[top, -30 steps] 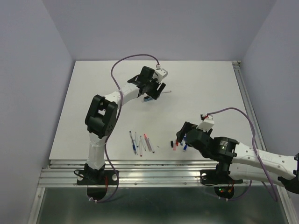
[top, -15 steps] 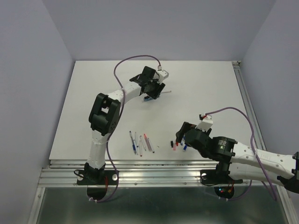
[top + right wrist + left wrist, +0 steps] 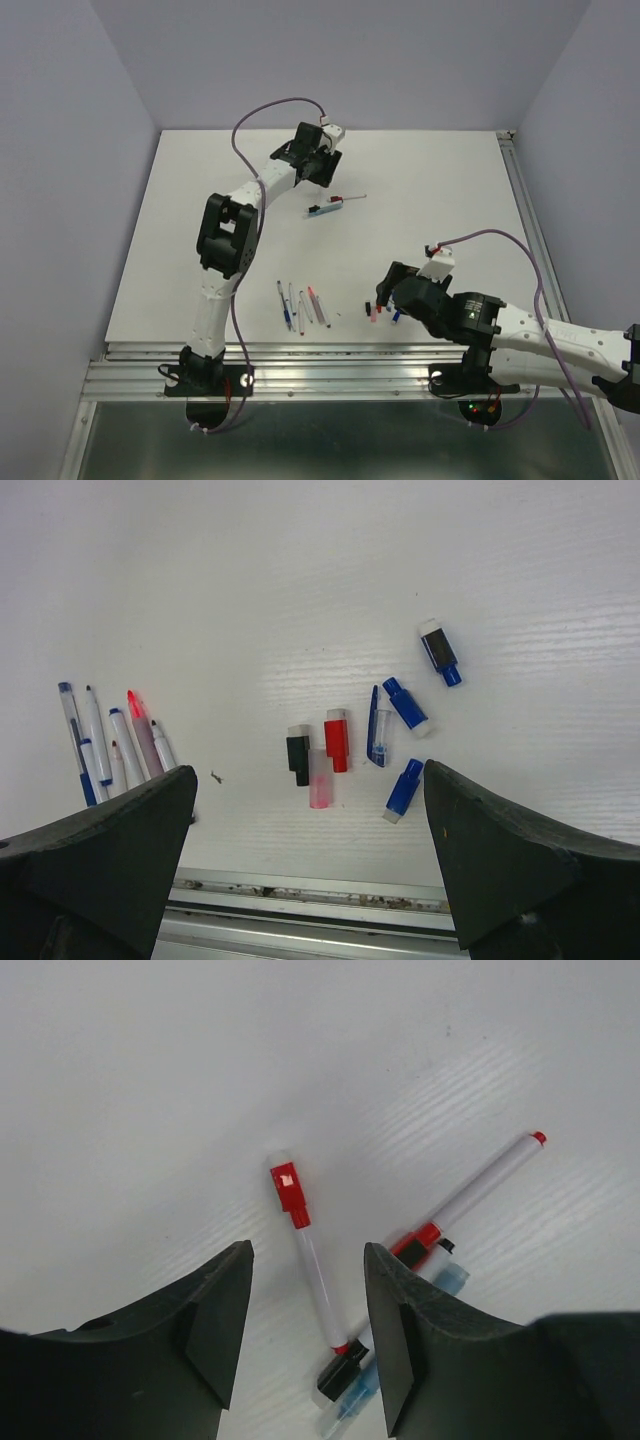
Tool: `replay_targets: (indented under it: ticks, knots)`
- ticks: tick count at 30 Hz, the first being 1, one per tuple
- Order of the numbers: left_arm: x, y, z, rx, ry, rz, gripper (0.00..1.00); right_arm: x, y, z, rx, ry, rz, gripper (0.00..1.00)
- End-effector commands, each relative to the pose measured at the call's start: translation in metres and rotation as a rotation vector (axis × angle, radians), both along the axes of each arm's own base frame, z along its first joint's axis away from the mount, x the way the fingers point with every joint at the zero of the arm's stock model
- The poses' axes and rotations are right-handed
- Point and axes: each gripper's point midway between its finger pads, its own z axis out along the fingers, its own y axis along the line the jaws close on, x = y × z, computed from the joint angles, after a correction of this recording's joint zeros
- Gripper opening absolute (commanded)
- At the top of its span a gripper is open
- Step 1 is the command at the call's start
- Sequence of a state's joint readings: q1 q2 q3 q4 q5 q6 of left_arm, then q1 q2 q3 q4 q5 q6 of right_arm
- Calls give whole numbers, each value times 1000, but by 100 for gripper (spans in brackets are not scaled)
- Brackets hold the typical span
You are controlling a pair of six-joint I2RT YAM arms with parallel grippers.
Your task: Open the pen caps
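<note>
7 pen caps (image 3: 337, 740) | stubby | red, black, pink, blue | lying loose

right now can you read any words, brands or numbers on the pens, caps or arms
None can be read.
The pens show plain white barrels with red and black parts, no print visible.
The loose caps show no lettering.
Any marking on the arms is too small to tell.

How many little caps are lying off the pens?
7, together near the front edge: black cap, pink cap, red cap, clear cap, two blue caps, and a dark cap apart. Others may be hidden.
</note>
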State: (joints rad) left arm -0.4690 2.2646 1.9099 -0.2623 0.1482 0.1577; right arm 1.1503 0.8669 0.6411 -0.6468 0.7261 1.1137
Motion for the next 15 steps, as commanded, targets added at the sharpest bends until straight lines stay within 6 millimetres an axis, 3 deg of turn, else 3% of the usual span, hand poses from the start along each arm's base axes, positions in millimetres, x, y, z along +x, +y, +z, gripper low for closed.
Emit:
replay_targets:
  ticks: [1,8,15]
  knots:
    - [36,11,20,-43,-45,116,58,10,2,24,28,-53,-31,100]
    - [54,9,11,-36,-47,131,59,11,-1,25,21,-63,-41,100]
    - [61,3,-11,-60,-10,144,60,12,1,23,14,-59,-42,100]
